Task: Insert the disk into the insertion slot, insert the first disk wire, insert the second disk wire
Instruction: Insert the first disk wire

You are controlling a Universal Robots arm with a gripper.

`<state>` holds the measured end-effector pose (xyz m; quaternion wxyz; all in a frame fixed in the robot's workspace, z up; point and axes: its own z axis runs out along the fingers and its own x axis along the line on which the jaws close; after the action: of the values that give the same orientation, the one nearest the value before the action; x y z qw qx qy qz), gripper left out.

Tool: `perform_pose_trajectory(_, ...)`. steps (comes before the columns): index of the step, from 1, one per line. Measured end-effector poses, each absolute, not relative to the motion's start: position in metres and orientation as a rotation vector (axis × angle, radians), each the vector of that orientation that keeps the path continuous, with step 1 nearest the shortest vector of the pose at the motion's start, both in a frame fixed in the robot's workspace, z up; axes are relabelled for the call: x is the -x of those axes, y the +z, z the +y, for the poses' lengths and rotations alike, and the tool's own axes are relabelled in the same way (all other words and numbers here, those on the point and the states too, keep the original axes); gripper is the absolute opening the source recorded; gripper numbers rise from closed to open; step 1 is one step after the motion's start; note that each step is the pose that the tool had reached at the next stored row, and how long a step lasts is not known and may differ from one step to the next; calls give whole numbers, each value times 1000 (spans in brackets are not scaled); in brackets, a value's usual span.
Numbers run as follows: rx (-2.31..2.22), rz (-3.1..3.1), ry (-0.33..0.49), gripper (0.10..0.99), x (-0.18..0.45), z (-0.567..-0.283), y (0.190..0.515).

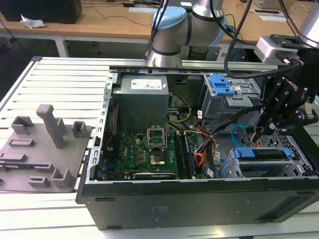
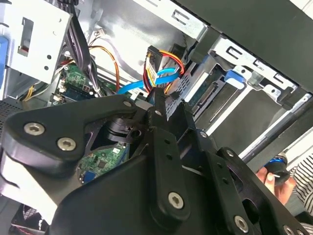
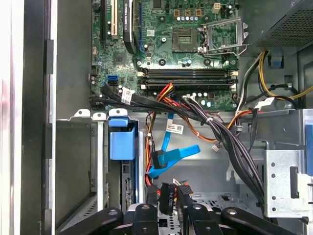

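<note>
Your disk sits in the slot at the case's front corner, on the exterior view's right. Its blue carrier is home in the cage, so I judge that step done. The step in hand is the first wire. Your gripper is still part open around its dark plug over the slot's inner end, and the orange, red and black strands arch away toward the board.

To do it well, square the plug to the disk's connector before you push. I cannot tell whether plug and socket line up, because the fingers hide the meeting point. Go in straight and slow, and let no side load build (a keyed plug of this kind will likely jam rather than seat if tilted).

Mind the second wire: its loose light-blue loop hangs just beside the plug, on the board side, and could get pinched under it. Leave the strands some slack so they do not drag the plug off line. A hand is near the case's outer edge, so make your motion small.
</note>
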<state>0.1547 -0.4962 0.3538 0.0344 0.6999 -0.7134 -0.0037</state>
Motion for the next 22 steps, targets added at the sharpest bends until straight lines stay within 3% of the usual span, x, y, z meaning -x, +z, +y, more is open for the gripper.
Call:
perform_pose_trajectory(7, -2152, -2193, -11, 302, -154, -496, 352)
perform_pose_trajectory(8, -2152, -2194, -11, 286, -154, -496, 352)
perform_pose_trajectory(10, -2152, -2193, -11, 173, -154, -496, 352)
perform_pose_trajectory(22, -2151, -2193, -11, 173, -154, -508, 352)
